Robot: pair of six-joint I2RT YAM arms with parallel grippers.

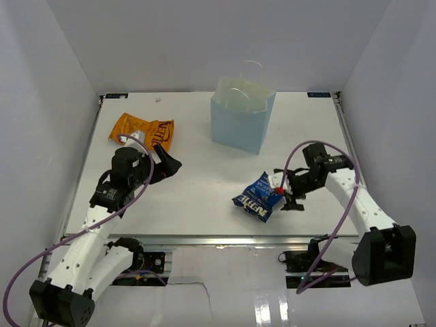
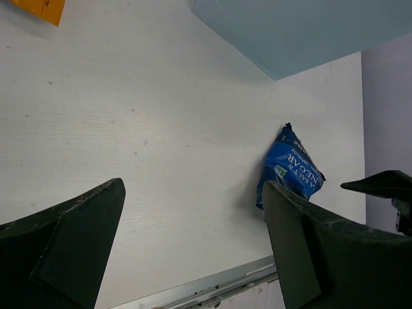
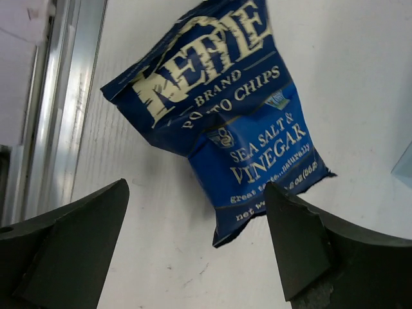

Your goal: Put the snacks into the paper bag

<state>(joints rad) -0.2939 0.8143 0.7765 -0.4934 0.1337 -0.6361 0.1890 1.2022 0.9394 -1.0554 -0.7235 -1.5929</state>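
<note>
You've much left: blue chips [image 1: 260, 196] and orange chips [image 1: 142, 131] lie outside the bag [image 1: 238, 131], with left gripper [image 1: 169, 165] and right gripper [image 1: 285, 194] wide, empty.

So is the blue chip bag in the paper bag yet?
Not yet, it's out. The blue chip bag lies on the table, apart from the upright paper bag.

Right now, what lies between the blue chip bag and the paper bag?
Nothing. Between blue chip bag and paper bag the table is bare; top view shows it.
</note>
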